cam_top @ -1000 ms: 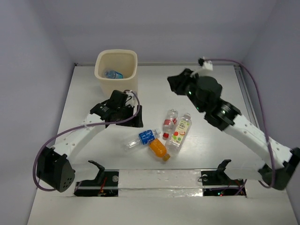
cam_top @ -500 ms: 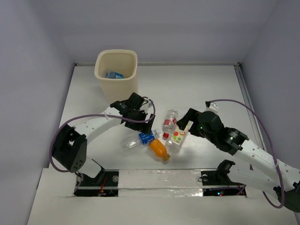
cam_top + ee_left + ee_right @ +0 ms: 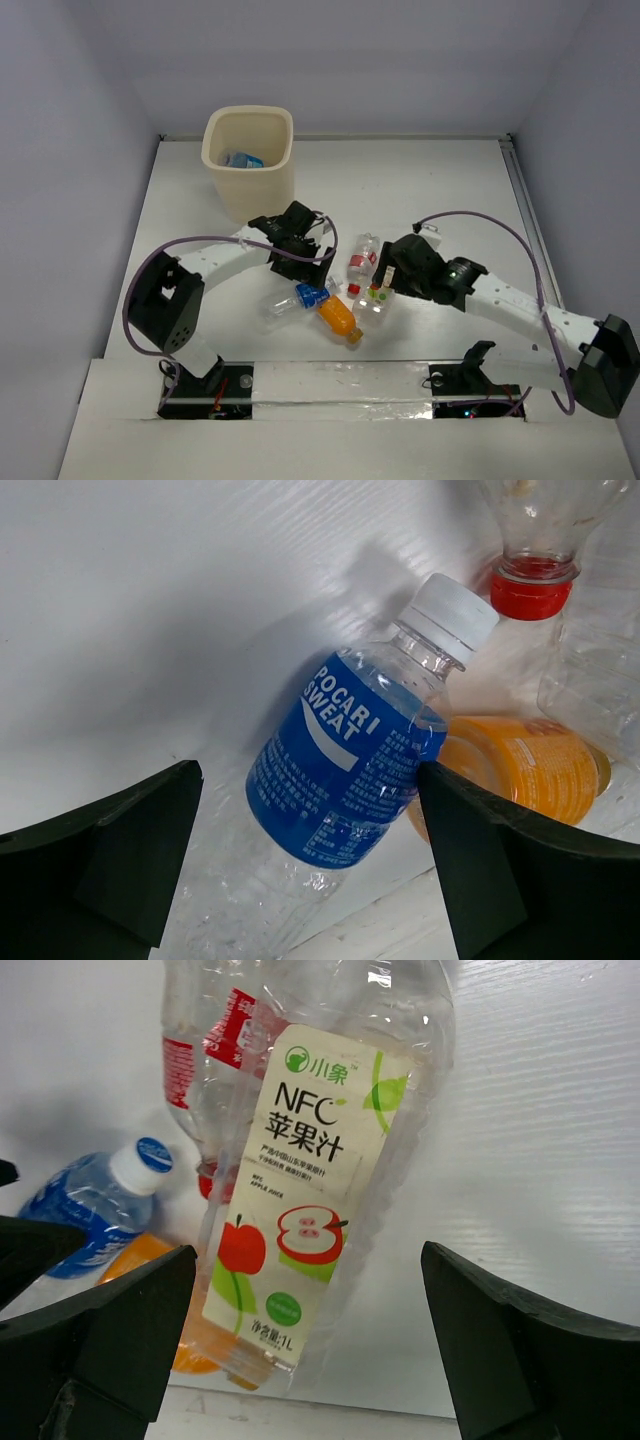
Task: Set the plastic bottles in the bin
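Four plastic bottles lie clustered near the table's front. They are a blue-labelled bottle (image 3: 300, 297) (image 3: 345, 760), an orange bottle (image 3: 338, 317) (image 3: 520, 775), a red-labelled bottle (image 3: 361, 262) (image 3: 215, 1050) and a fruit-print bottle (image 3: 378, 295) (image 3: 310, 1180). My left gripper (image 3: 305, 272) (image 3: 305, 780) hangs open just above the blue-labelled bottle, a finger on either side. My right gripper (image 3: 385, 280) (image 3: 310, 1260) stands wide open over the fruit-print bottle. The cream bin (image 3: 262, 190) stands at the back left with another blue-labelled bottle (image 3: 240, 159) inside.
The bottles touch each other, with the orange one beside the fruit-print bottle's lower end. A taped strip (image 3: 330, 385) runs along the near edge between the arm bases. Grey walls close in the table on three sides.
Both arms have swung in and down to the bottle cluster. The right gripper has opened wide, and the left has opened further.
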Robot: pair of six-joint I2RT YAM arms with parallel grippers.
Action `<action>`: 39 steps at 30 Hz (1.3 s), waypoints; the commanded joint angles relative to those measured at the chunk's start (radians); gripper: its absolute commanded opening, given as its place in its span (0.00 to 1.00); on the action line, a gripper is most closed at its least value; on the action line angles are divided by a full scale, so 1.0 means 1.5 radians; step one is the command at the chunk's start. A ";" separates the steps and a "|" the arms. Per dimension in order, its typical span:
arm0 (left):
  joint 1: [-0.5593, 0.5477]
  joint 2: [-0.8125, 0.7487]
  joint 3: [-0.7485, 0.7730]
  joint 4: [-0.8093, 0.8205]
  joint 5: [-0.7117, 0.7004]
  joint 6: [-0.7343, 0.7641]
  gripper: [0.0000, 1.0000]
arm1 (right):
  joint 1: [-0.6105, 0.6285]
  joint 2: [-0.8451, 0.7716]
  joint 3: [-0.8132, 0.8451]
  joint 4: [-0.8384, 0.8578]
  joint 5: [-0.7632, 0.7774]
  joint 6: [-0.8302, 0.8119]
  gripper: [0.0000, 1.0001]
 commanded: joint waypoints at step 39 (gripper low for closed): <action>-0.006 -0.127 0.197 -0.124 -0.130 -0.079 0.38 | -0.054 -0.001 0.044 -0.066 0.002 -0.090 0.61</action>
